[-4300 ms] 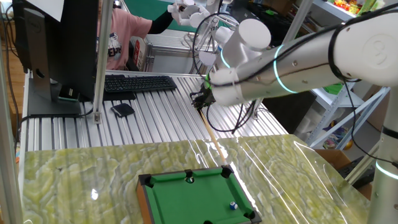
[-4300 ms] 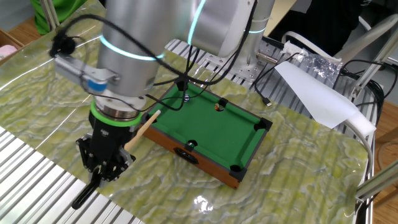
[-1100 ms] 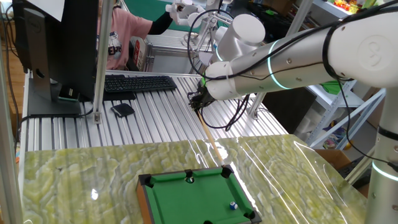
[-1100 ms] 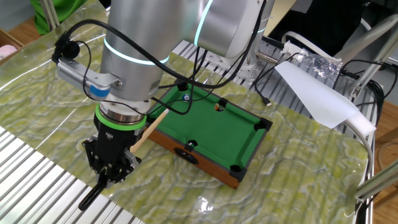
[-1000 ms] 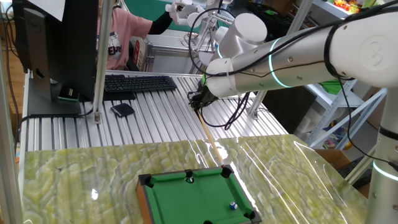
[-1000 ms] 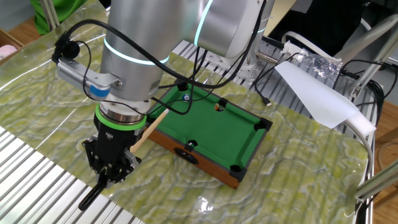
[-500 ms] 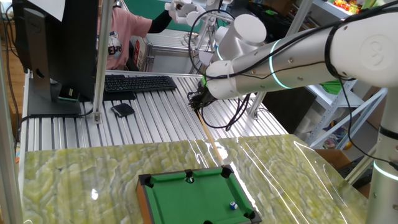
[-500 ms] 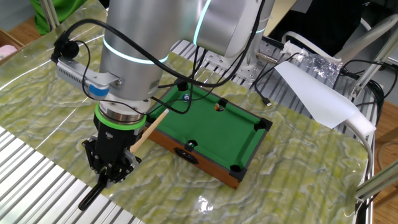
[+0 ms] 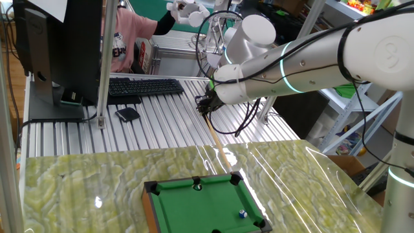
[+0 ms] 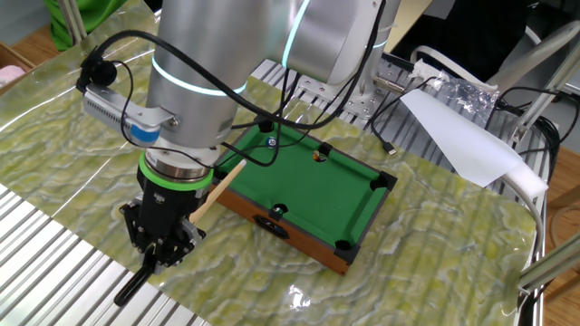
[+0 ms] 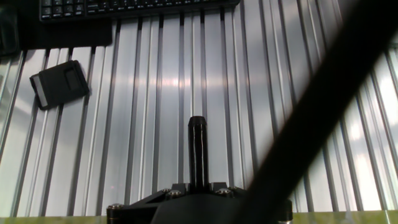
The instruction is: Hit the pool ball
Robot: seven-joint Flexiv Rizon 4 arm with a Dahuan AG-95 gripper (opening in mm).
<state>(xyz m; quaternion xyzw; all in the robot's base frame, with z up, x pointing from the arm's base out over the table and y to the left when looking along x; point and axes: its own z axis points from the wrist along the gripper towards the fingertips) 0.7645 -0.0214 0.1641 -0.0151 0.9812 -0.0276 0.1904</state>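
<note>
Since the earliest frames the arm has swung slightly toward the mini pool table [image 10: 299, 186], carrying the cue stick [image 10: 216, 187] closer to its near rail; over the last second nothing shifts. The gripper [image 10: 161, 237] has its fingers clamped on the cue's dark butt, which pokes out past them in the hand view, the pale shaft slanting up toward the green felt. The pool ball [image 9: 242, 213], blue with a white patch, sits near a corner pocket, apart from the cue tip. It looks hard, light and free-rolling, so a gentle tap should send it off; the cue is stiff and is already held at its butt. The marbled green mat [image 9: 77, 188] lies on the ribbed aluminium table [image 9: 162, 123], with a keyboard [image 9: 143, 86] and shelving behind.
</note>
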